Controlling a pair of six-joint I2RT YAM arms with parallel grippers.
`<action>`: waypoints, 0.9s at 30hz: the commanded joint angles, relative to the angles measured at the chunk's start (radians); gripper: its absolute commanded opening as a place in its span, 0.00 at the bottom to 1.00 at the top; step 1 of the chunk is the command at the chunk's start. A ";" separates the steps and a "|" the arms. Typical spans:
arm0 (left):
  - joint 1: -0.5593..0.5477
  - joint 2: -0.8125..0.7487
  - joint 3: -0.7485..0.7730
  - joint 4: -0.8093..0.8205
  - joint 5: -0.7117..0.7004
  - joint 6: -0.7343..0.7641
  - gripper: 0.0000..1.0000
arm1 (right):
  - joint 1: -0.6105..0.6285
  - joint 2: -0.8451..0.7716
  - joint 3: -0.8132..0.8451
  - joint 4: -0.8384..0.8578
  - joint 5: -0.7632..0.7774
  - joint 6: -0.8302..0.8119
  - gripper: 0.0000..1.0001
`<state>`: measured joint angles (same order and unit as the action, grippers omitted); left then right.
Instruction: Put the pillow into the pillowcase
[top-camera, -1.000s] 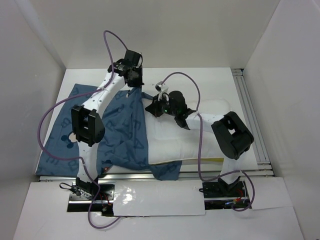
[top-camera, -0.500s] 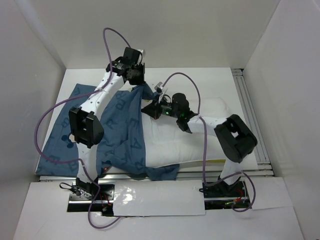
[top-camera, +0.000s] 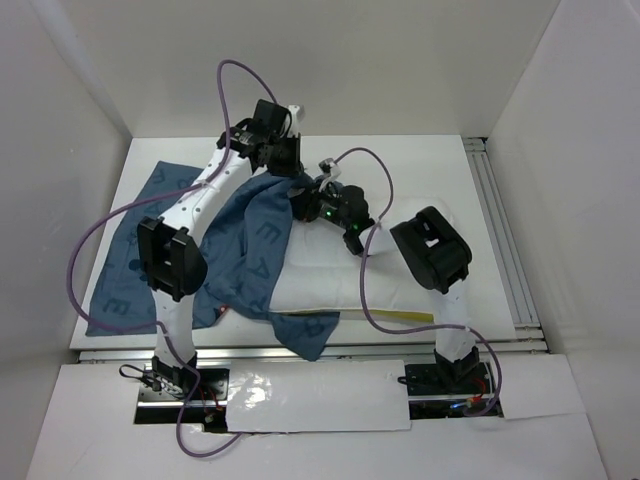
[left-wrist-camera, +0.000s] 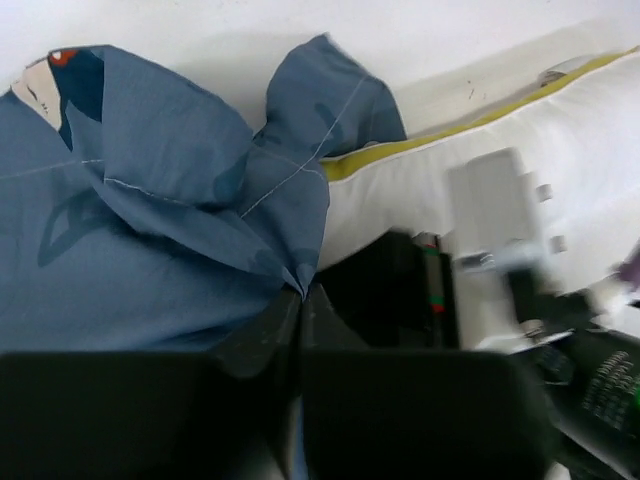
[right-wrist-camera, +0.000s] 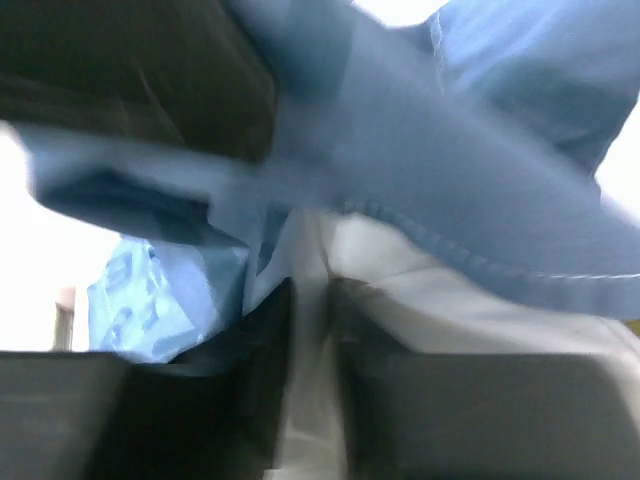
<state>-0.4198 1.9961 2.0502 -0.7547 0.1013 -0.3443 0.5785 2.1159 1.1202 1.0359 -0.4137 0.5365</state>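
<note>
The white pillow (top-camera: 350, 275) with a yellow edge band lies across the table's middle, its left part under the dusty-blue pillowcase (top-camera: 240, 250). My left gripper (top-camera: 287, 163) is shut on a pinched fold of the pillowcase hem at the pillow's far left corner; the left wrist view shows the blue cloth (left-wrist-camera: 200, 190) gathered between the fingertips (left-wrist-camera: 301, 297), with the pillow (left-wrist-camera: 560, 140) beside it. My right gripper (top-camera: 305, 205) is just in front, slightly open around white pillow fabric (right-wrist-camera: 450, 290) under the blue hem (right-wrist-camera: 480, 200); its view is blurred.
The pillowcase's loose end (top-camera: 125, 270) spreads to the left over the white table, and a corner hangs over the near edge (top-camera: 312, 340). A metal rail (top-camera: 497, 230) runs along the table's right side. White walls enclose the table.
The left gripper moved slightly right and the right gripper slightly toward the far side. The pillowcase was dragged rightward over the pillow, its left end pulling away from the table's left edge. The right arm's elbow swung left.
</note>
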 joint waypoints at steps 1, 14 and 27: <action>-0.013 0.056 0.085 0.019 0.022 -0.022 0.20 | -0.035 -0.057 -0.009 0.046 0.013 0.071 0.35; 0.049 -0.118 -0.022 0.003 -0.054 -0.093 1.00 | -0.046 -0.482 -0.071 -0.877 0.395 -0.079 0.86; -0.166 -0.873 -1.076 0.025 -0.253 -0.554 0.95 | 0.279 -0.843 -0.155 -1.344 0.403 -0.452 0.88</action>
<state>-0.5419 1.2304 1.0824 -0.7422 -0.1238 -0.7429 0.7994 1.3224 0.9825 -0.1703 -0.0212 0.1772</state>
